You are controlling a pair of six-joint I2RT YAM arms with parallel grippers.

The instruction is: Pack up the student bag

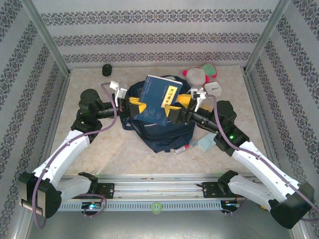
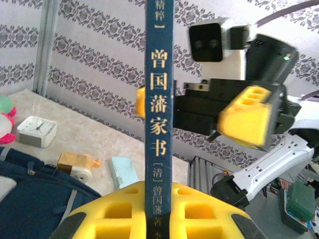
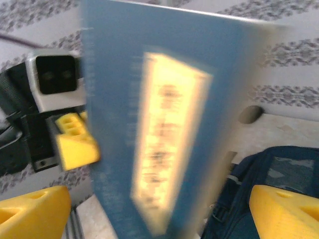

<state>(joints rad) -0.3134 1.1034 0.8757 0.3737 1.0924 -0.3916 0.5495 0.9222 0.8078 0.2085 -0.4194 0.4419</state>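
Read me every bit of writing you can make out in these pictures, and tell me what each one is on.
"曾国藩家书": down the spine of the blue book, left wrist view.
"[清] 曾国藩 著": lower on the same spine.
"精粹": top of the spine, partly cut off by the picture's edge.
Yellow cover label: has print, but it is too small from above and blurred in the right wrist view.

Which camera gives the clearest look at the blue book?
Left wrist: the book shows its spine sharp and upright, with readable lettering. Top external shows its cover small and tilted over the student bag. Right wrist shows the cover close but blurred.
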